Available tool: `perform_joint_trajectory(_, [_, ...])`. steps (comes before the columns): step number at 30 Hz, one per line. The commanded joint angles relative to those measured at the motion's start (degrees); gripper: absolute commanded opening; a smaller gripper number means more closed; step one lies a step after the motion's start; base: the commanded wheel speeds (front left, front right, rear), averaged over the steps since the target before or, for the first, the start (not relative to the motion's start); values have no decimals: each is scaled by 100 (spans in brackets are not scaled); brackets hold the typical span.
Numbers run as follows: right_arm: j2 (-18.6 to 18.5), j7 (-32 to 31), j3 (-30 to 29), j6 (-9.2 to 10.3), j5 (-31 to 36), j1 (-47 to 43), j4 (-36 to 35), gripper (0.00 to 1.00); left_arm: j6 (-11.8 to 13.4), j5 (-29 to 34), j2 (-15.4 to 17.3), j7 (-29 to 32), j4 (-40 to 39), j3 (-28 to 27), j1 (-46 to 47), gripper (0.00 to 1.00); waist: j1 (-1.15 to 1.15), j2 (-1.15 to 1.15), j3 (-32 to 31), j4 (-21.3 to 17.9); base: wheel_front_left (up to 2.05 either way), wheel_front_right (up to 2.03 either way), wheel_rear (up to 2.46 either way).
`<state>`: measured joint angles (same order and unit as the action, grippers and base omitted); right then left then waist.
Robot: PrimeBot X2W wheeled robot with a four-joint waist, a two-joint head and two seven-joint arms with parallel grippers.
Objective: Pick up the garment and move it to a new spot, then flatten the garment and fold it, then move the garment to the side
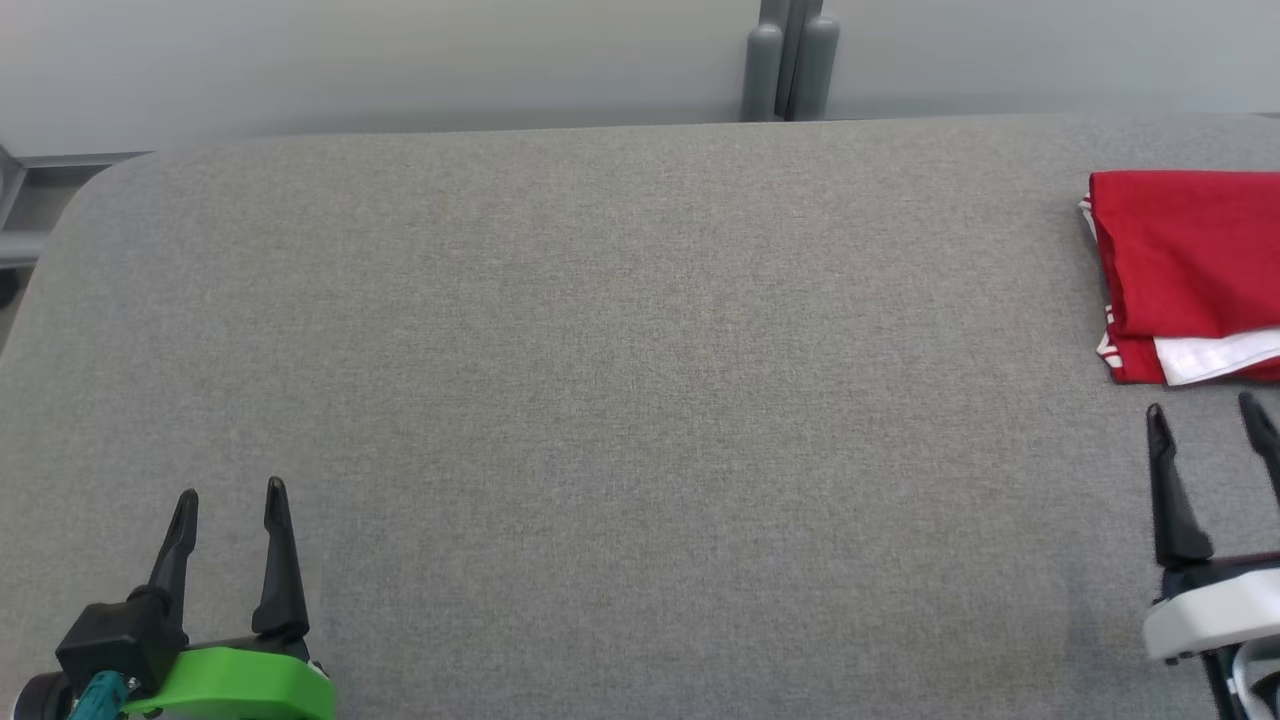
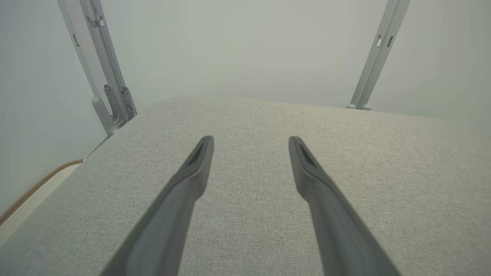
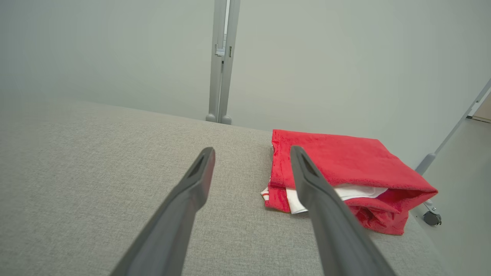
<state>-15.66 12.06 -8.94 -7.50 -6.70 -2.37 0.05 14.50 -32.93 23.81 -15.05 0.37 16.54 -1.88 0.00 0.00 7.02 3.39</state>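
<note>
The garment (image 1: 1190, 262) is red with white parts and lies folded at the far right of the grey table (image 1: 620, 380), cut off by the head view's right edge. In the right wrist view the same folded garment (image 3: 345, 168) rests close to the table's right edge. My right gripper (image 1: 1205, 415) stands open just in front of it, apart from the cloth, nothing between its fingers (image 3: 199, 172). Far off at the lower left my left gripper (image 1: 232, 495) is open too and empty, its fingers (image 2: 307, 165) above bare table.
Grey wall panels rise behind the table, with a grey post (image 1: 790, 60) at the middle of the far edge. More posts (image 2: 111, 96) stand by the table's left corner. A castor (image 3: 431, 217) shows on the floor beyond the right edge.
</note>
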Motion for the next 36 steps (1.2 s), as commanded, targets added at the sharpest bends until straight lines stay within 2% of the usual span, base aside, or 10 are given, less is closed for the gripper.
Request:
perform_joint_trajectory(1, [189, 145, 77, 2, -67, -128, 128, 100, -91, 88, -85, -13, 125, -98, -128, 100, 0, 0, -125, 98, 0, 0, 0])
perform_joint_trajectory(8, [522, 318, 185, 2, 281, -332, 524, 100, -418, 352, -366, -14, 461, -350, -256, 100, 0, 0, -279, 191, 0, 0, 0])
perform_joint_trajectory(11, [749, 314, 74, 2, 473, -285, 341, 100, -601, 520, -523, -14, 599, -549, -279, 100, 0, 0, -332, 197, 0, 0, 0])
perform_joint_trajectory(16, [915, 315, -31, 2, 603, -361, 176, 100, -788, 685, -621, -15, 693, -728, -361, 100, 0, 0, -444, 218, 0, 0, 0])
perform_joint_trajectory(25, [1033, 317, -214, 2, 699, -581, 82, 100, -1292, 970, -865, -9, 991, -869, -332, 100, 0, 0, -670, 278, 0, 0, 0])
perform_joint_trajectory(34, [1144, 317, -551, 2, 740, -624, 139, 100, -1542, 1155, -1068, -9, 1162, -1107, -365, 100, 0, 0, -762, 175, 0, 0, 0])
perform_joint_trajectory(36, [1131, 317, -605, 2, 1081, -672, 239, 100, -1567, 1193, -1113, -9, 1178, -1167, -376, 100, 0, 0, -774, 157, 0, 0, 0])
